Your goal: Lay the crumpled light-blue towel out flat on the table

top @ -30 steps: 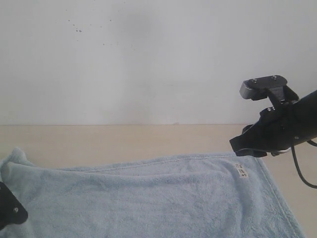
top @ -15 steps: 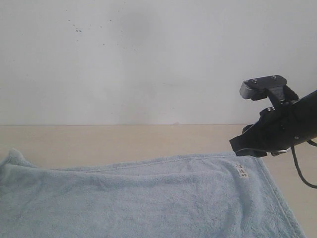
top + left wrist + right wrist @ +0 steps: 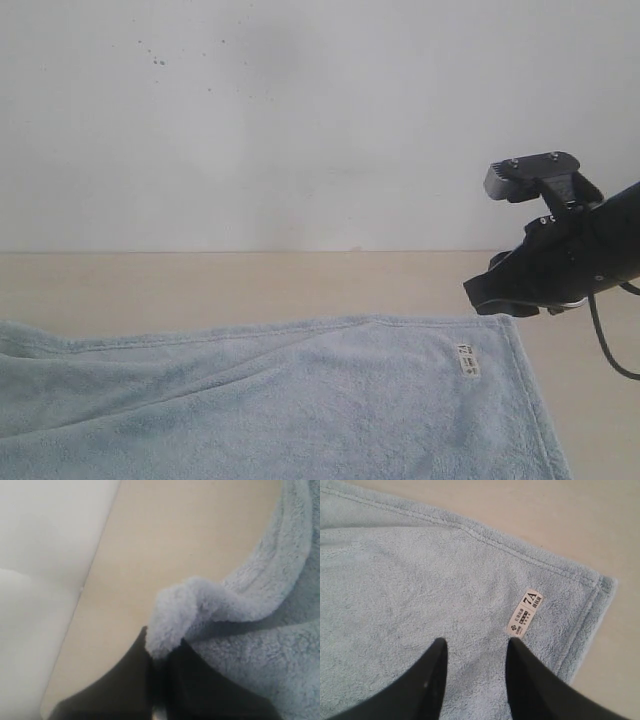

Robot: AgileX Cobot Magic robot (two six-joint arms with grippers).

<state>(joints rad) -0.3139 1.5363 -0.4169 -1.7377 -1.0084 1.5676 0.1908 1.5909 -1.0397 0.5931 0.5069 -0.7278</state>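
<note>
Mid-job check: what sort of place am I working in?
Likely a lab test bench rather than a home: plain beige table, bare speckled off-white wall, and a pale-blue towel as the work piece.

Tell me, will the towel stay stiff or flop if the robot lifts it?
Probably floppy: where the left gripper pinches it, the towel bunches and curls over. Pushed, it would likely wrinkle rather than slide, since its fluffy pile looks grippy on the table. It seems light: a small pinch holds the fold up.
</note>
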